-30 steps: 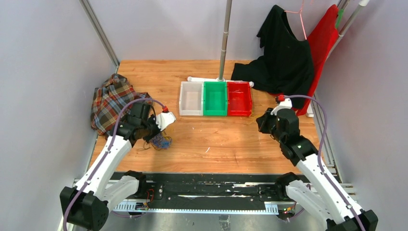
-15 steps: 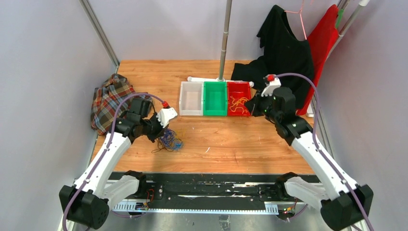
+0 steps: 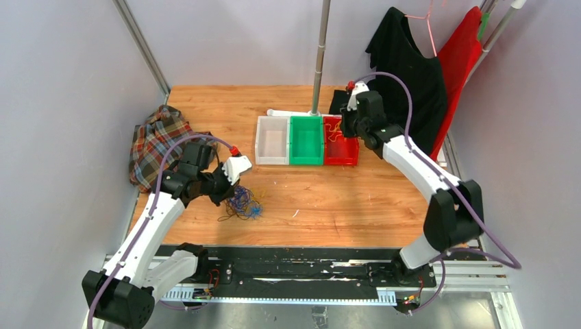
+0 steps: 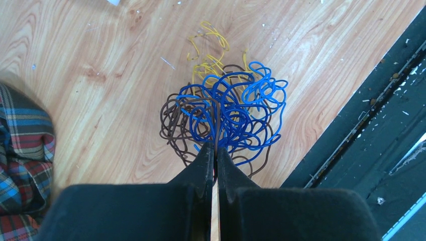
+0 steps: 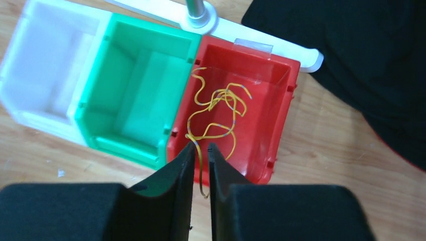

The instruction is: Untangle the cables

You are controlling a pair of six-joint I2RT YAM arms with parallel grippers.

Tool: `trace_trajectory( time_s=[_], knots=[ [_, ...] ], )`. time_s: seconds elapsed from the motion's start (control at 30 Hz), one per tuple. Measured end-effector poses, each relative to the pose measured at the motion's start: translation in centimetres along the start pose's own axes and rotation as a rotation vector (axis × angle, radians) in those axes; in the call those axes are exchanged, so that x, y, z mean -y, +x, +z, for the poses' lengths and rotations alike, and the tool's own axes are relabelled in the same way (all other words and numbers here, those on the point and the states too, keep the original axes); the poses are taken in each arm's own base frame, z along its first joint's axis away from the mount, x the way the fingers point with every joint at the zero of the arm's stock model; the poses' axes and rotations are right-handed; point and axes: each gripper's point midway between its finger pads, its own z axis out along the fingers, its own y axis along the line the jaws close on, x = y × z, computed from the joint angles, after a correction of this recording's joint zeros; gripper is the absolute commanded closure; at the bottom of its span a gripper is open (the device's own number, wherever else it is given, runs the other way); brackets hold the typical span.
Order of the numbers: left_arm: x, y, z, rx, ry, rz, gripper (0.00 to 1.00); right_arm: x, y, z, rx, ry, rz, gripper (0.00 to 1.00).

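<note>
Now | my left gripper [image 4: 216,150] clenched on the near edge of the tangle [image 4: 231,113] of blue, brown and yellow cables on the table [image 4: 100,75] | my right gripper [image 5: 201,148] over the red bin [image 5: 281,100], fingers a slit apart around a yellow strand [image 5: 216,100] coiled inside; held or freed, I cannot tell | handling, I judge: light, limp, springy, snag-prone; pinch one loose end, not the knot

tangle of thin blue, dark-brown and yellow wires [image 4: 226,115]: loose curly ball on the wood, lower left of top view. Blue loops dominate, brown at left edge, yellow poking out the far side. single yellow-orange wire [image 5: 216,108]: loose squiggle in red plastic bin [image 5: 281,100], upper centre, one end trailing past the near wall.
</note>
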Motion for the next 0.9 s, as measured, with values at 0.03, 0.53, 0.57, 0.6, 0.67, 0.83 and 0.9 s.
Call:
trace_trajectory(
  time_s=[0.03,0.53,0.57,0.6,0.67,0.83,0.9],
  knots=[
    [0.1,0.0,0.0,0.0,0.003,-0.001,0.99,0.2,0.3,0.8,-0.017,0.01,-0.008,0.59],
    [0.9,-0.4,0.1,0.023,0.051,-0.011,0.99,-1.5,-3.1,-2.9,0.065,0.025,-0.061,0.34],
    [1.0,-0.6,0.0,0.025,0.056,-0.015,0.99,-3.1,-3.2,-4.0,0.096,-0.017,-0.069,0.33],
    [1.0,-0.7,0.0,0.028,0.057,-0.019,0.99,-4.6,-3.0,-4.9,0.114,-0.06,-0.074,0.33],
    [1.0,-1.2,-0.1,0.04,0.064,-0.026,0.99,-8.7,-1.5,-6.5,0.136,-0.175,-0.102,0.32],
    [1.0,-2.5,-0.7,0.074,0.071,-0.038,1.0,-19.5,5.7,-9.8,0.092,-0.465,-0.215,0.31],
    [1.0,-3.0,-0.9,0.088,0.072,-0.044,0.99,-22.7,8.2,-10.9,0.066,-0.544,-0.262,0.31]
  ],
)
